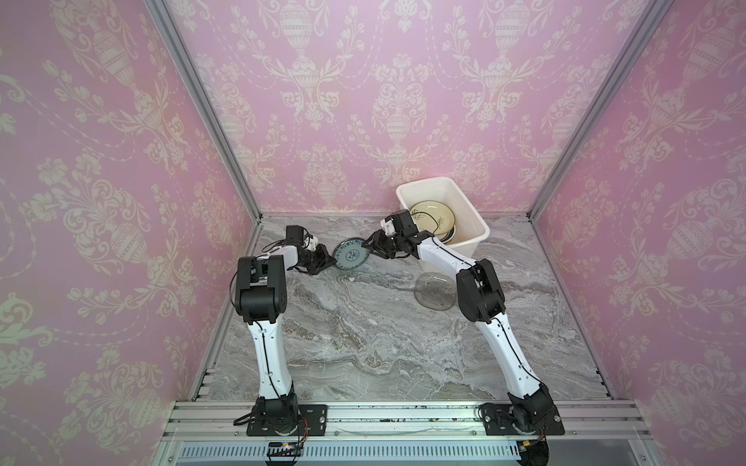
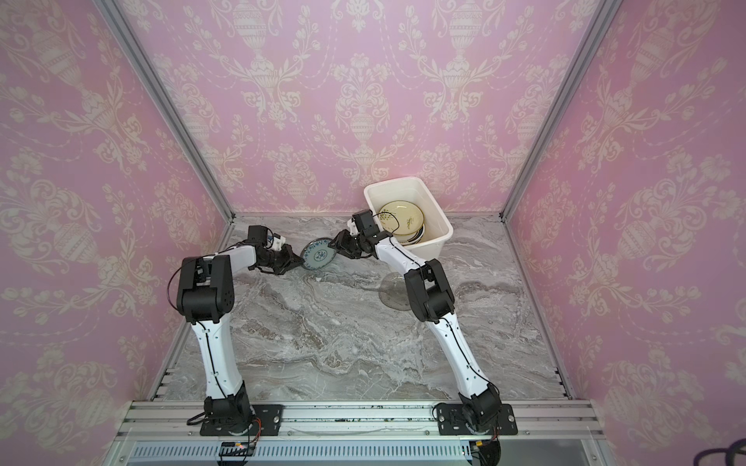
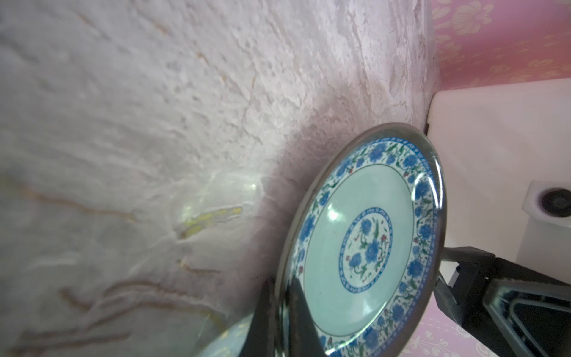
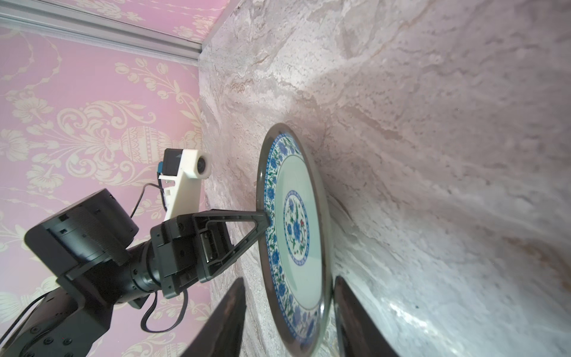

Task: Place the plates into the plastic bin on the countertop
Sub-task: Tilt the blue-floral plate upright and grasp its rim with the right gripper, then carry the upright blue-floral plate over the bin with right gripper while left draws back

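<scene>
Grey marble desk (image 1: 363, 343). White plastic bin (image 1: 468, 248) at back right corner; cream plate (image 1: 434, 216) topmost inside, others beneath. Clear glass plate (image 1: 434, 292) flat on desk beside right arm, not yet binned. Blue-patterned plate (image 1: 351, 256) held on edge between arms, seemingly clear of desk. Likely handover to bin-side arm. Left pincer (image 1: 331, 261) pinching plate's rim. Right pincer (image 1: 368, 244) spread astride opposite rim, not gripping.
</scene>
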